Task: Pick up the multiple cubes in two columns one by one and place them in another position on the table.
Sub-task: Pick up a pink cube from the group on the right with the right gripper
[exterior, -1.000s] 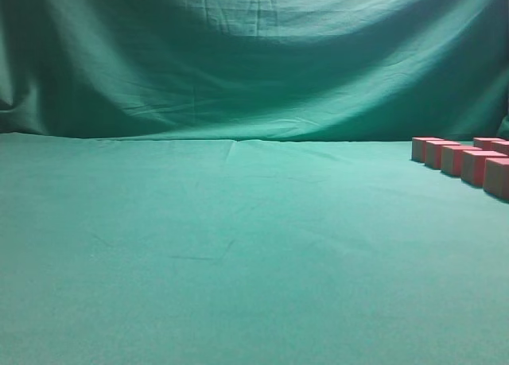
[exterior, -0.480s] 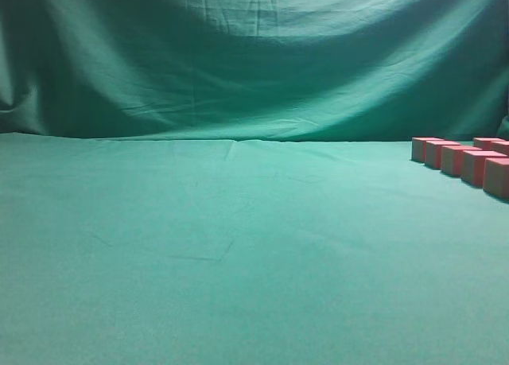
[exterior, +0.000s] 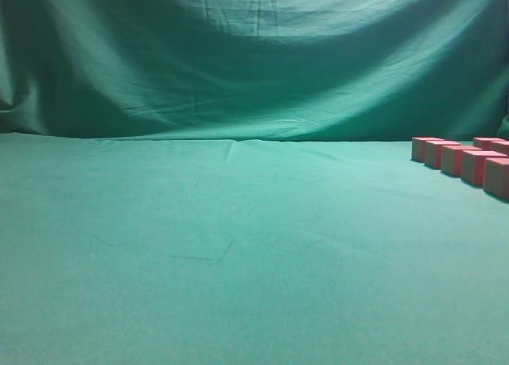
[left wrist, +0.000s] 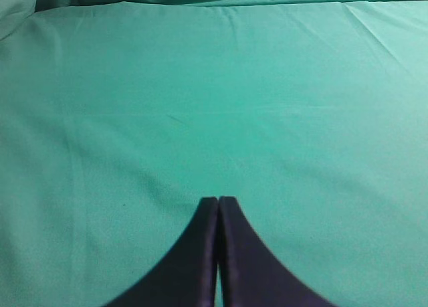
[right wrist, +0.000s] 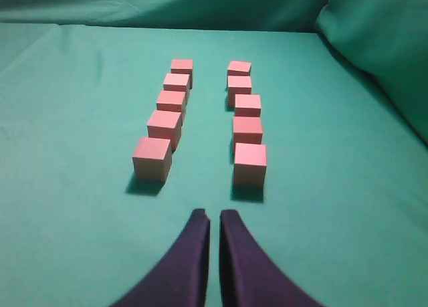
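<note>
Ten pink cubes (right wrist: 247, 105) stood in two columns on the green tabletop (exterior: 238, 254), while the left gripper (left wrist: 218, 201) and right gripper (right wrist: 214, 217) hovered closed and empty.

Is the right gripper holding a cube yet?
No. The right gripper is nearly shut and empty; all ten cubes sit in two columns ahead.

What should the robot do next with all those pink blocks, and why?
Probably open the right gripper and ease it forward toward the nearest cube in the right column. All ten cubes sit in two neat columns of five on the table, so none looks moved yet. The right gripper's fingers are nearly together, holding nothing, just short of the near end of the columns.
</note>
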